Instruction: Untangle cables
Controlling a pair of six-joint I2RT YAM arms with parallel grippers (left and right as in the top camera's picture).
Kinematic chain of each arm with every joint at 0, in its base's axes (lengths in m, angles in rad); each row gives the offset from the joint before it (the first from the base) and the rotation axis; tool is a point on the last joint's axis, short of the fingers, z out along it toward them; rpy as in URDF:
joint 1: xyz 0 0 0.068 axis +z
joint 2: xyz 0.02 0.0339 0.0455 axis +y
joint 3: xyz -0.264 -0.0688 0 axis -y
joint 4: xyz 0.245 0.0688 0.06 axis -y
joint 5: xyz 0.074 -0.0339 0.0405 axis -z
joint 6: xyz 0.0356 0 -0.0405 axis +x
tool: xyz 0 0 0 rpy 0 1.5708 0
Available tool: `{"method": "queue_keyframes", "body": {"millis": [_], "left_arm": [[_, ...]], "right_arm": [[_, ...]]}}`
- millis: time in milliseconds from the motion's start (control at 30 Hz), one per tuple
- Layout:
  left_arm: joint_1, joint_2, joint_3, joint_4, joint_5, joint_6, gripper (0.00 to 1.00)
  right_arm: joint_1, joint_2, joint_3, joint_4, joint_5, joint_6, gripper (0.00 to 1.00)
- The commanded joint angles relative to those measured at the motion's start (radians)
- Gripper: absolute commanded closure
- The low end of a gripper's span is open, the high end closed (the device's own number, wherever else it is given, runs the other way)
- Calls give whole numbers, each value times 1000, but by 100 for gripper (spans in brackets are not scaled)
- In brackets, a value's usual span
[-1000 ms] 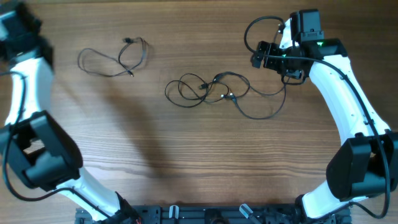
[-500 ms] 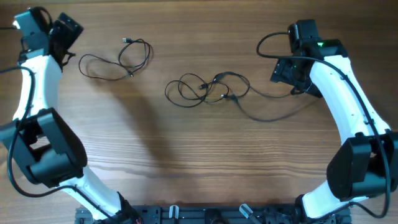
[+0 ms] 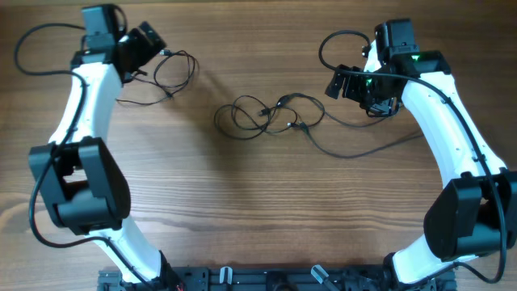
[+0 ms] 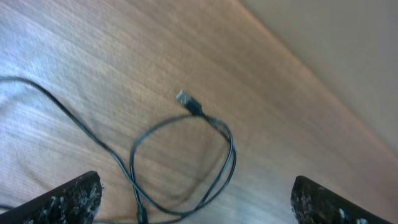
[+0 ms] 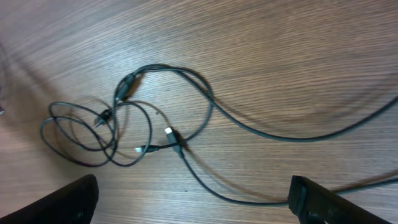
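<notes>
Lying just inboard of the right gripper (image 3: 338, 82) — open, empty — the tangled cables (image 3: 271, 117) stretch crosswise. The left gripper (image 3: 145, 44) is open too, farther off.

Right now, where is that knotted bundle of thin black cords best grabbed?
Probably the single strand trailing right of the thin black cable bundle, from straight above: it lies flat and alone on the wood, clear of the overlapping loops.

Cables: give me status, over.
Left gripper, right gripper: jaws open, empty. Tangled cables mid-table. Loose cable under left gripper. Nothing in the way.
</notes>
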Motion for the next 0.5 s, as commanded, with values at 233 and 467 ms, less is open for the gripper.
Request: {"method": "queue_keyframes", "body": {"millis": [233,467], "left_arm": [[75,102,-1,-123,-520,-14,0],[156,116,-1,-171,-208,-2,11]], "right_arm": [[2,18,5,24,-46,-10,0],[2,18,5,37,-46,-10,0]]}}
